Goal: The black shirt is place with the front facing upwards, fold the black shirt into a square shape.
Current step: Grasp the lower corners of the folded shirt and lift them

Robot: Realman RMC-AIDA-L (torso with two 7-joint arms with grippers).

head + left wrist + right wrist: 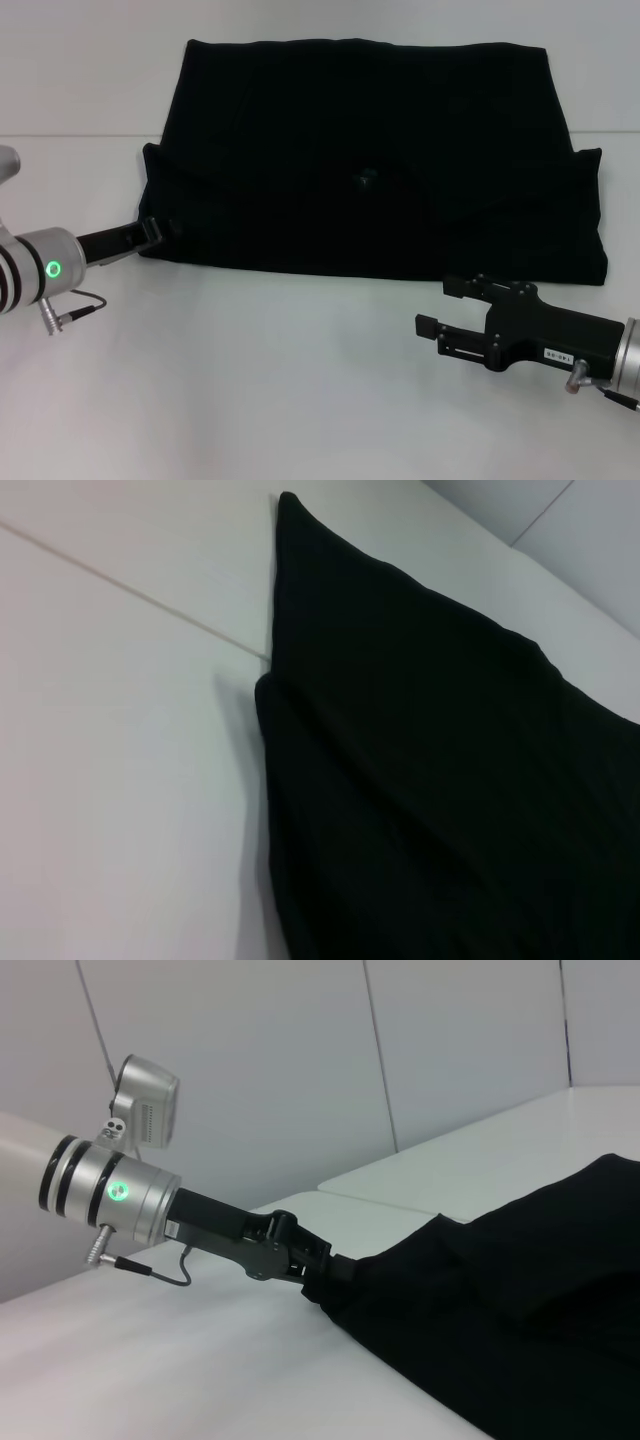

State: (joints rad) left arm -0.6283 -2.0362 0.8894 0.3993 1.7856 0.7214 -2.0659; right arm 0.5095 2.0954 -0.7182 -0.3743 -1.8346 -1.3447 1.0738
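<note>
One garment lies on the white table [300, 380]: the black shirt [370, 170], folded into a wide dark block with a narrower layer on its far side and a broader band on its near side. No lettering shows on the cloth; only a faint small mark sits near its middle, too dim to read. A tiny white sticker on the right gripper [432, 330] carries print too small to make out. The left gripper [160, 232] meets the shirt's near left corner; the right wrist view shows its tip buried in the cloth edge, so whether its jaws are clamped cannot be told. The right gripper hovers off the shirt's near right edge, jaws apart, holding nothing.
</note>
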